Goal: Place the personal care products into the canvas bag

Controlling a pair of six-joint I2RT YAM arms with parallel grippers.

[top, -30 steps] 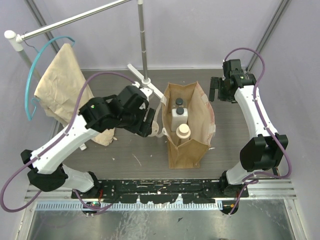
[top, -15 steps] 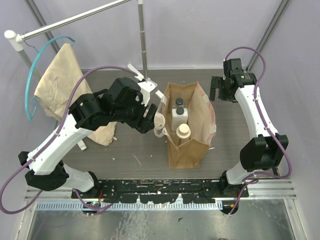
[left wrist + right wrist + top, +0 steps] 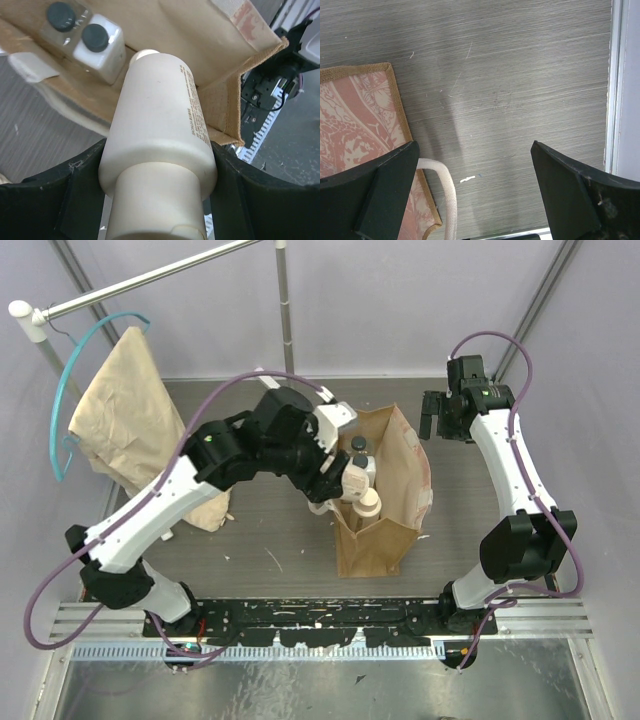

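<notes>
My left gripper (image 3: 342,480) (image 3: 160,200) is shut on a cream cylindrical bottle (image 3: 160,125) (image 3: 355,478), gripped at its shoulder just above the wide cap. It holds the bottle over the left rim of the canvas bag's (image 3: 385,530) (image 3: 200,45) open mouth. Inside the bag stand two whitish rectangular bottles with dark caps (image 3: 97,42) (image 3: 360,455), and a second cream bottle (image 3: 370,502) sits nearer the front. My right gripper (image 3: 432,420) (image 3: 472,190) hangs open over bare table by the bag's far right corner, with a whitish strap handle (image 3: 445,190) below it.
A pale beige cloth garment (image 3: 125,430) hangs from a teal hanger on the rack at the left. The rack's upright pole (image 3: 285,300) rises behind the bag. A metal rail (image 3: 320,615) runs along the table's near edge by the arm bases.
My left arm has swung right and forward from beside the bag's left handle to over the bag's mouth, carrying the cream bottle. The right arm has not moved.
</notes>
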